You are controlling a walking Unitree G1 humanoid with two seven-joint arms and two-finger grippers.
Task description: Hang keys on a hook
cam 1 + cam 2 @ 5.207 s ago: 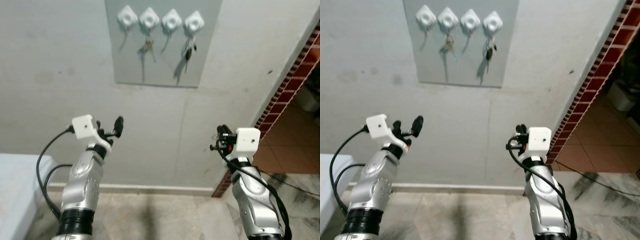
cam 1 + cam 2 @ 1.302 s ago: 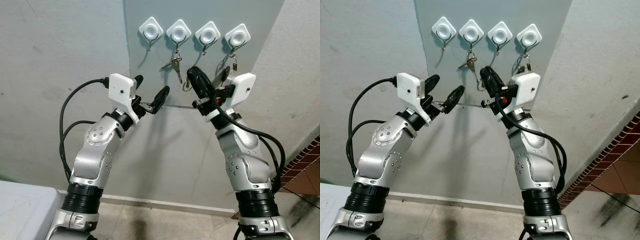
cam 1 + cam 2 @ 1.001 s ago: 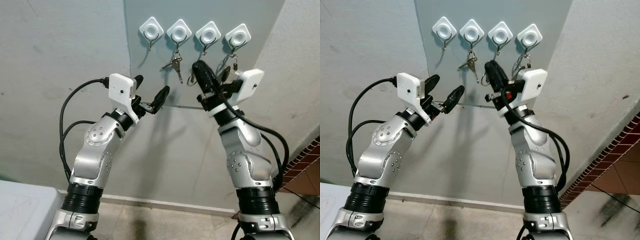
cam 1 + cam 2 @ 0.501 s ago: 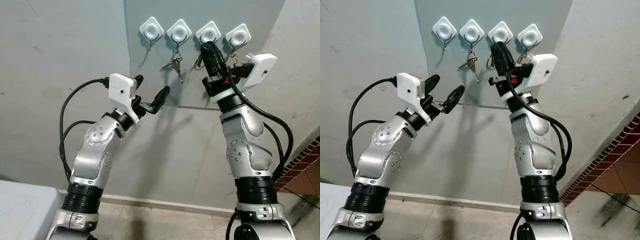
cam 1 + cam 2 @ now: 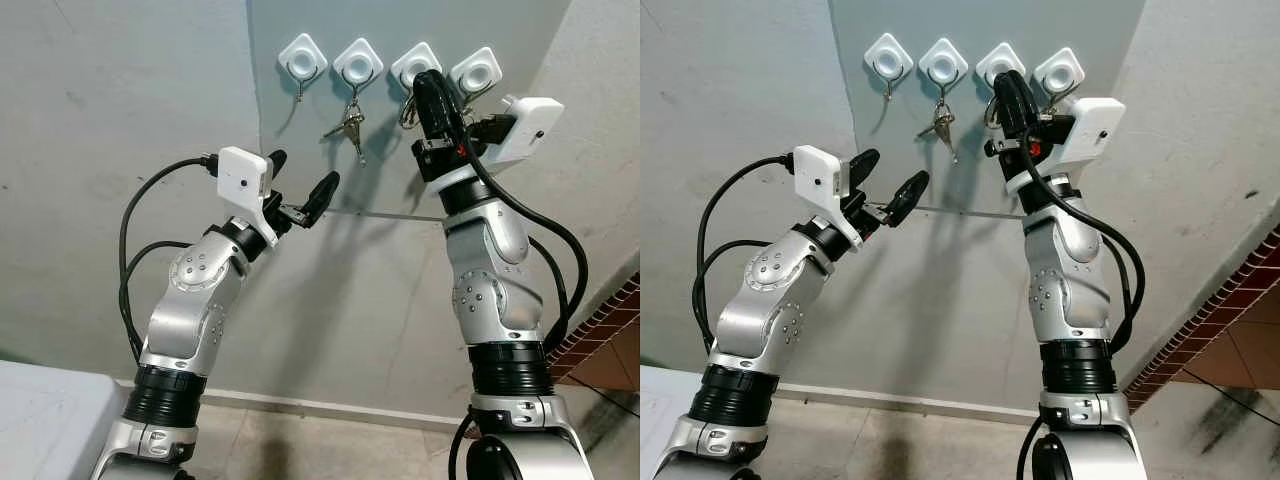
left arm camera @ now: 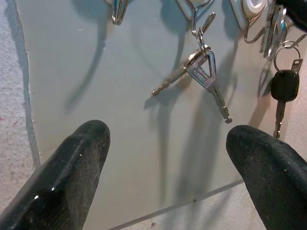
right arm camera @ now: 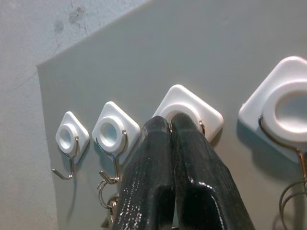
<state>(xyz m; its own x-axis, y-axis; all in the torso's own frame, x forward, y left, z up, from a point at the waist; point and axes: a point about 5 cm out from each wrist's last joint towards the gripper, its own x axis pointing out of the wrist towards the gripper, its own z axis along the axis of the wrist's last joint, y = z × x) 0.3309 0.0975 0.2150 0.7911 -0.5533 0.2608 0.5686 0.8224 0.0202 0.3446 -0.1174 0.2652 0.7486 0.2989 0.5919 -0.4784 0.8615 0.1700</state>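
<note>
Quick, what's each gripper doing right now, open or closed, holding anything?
Left gripper: open, holding nothing.
Right gripper: shut, tips at the third hook; whether it grips a key ring cannot be told.

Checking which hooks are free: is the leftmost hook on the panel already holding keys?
No, the leftmost hook hangs bare, while the second hook carries a key bunch.

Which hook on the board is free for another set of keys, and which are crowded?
The leftmost hook hangs bare, beside the second hook's keys. The right gripper, shut, crowds the third hook; the fourth hook holds keys too.
</note>
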